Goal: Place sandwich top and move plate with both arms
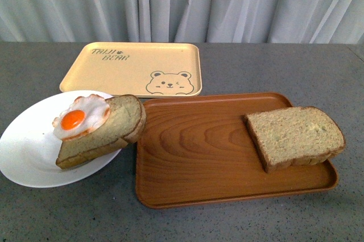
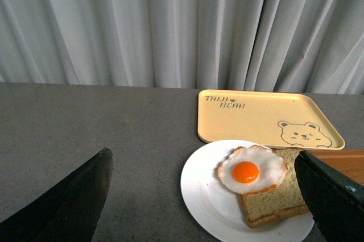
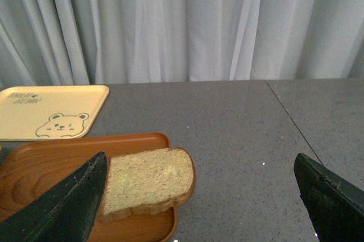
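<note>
The sandwich top [image 1: 296,136], a plain tan bread slice, lies on the right end of the brown wood-grain tray [image 1: 193,157]; it also shows in the right wrist view [image 3: 147,182]. The white plate [image 1: 28,151] sits at the front left and holds a bread slice with a fried egg [image 1: 82,117]. In the left wrist view the plate [image 2: 207,196] and egg [image 2: 250,169] lie between my open left gripper's [image 2: 210,202] fingers. My right gripper [image 3: 205,205] is open and empty, above the table beside the plain slice. Neither arm shows in the front view.
A pale yellow bear-print tray [image 1: 133,69] lies at the back, behind the plate and the brown tray. A grey curtain hangs behind the grey table [image 1: 284,66]. A seam in the tabletop [image 3: 290,122] runs at the right.
</note>
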You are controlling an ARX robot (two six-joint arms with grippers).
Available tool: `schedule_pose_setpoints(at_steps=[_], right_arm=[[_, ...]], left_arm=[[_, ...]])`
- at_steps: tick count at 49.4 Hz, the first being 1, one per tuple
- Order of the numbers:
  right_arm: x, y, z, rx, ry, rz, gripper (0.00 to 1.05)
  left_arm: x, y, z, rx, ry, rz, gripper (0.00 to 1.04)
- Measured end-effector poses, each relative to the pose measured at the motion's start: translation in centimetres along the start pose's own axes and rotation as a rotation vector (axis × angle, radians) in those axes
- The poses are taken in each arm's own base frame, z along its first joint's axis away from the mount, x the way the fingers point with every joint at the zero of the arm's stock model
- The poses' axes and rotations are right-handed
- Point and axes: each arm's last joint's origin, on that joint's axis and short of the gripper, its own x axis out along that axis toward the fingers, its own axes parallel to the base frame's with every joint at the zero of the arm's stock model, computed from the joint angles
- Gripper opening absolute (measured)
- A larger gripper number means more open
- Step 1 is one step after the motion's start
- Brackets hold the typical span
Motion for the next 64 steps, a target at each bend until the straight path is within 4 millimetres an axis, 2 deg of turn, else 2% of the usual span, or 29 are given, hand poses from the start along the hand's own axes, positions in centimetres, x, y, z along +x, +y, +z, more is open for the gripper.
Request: schedule_pose_setpoints(at_steps=[40,44,46,49,60,64], right_arm=[[0.0,0.0,0.0,0.000,0.000,0.000,0.96],[0.3,-0.2,-0.2,0.016,0.228,-0.106,0.96],[1.1,-0.5,-0.3,0.014,0.325,-0.135,0.96],[2.3,-1.0,-0.3,0.028,0.376,-0.148,0.96],[7.6,-3.6,0.2,0.117,0.408,-0.130,0.96],[10.3,-4.6,-1.1,0.178,0.473,-0.108,0.96]], left_arm=[[0.0,0.0,0.0,0.000,0.000,0.000,0.96],[0.0,0.0,0.0,0.000,0.000,0.001,0.96],[0.0,0.0,0.0,0.000,0.000,0.000,0.96],[0.0,0.0,0.0,0.000,0.001,0.000,0.96],[0.0,0.0,0.0,0.000,0.000,0.000,0.96],[0.0,0.0,0.0,0.000,0.000,0.000,0.96]])
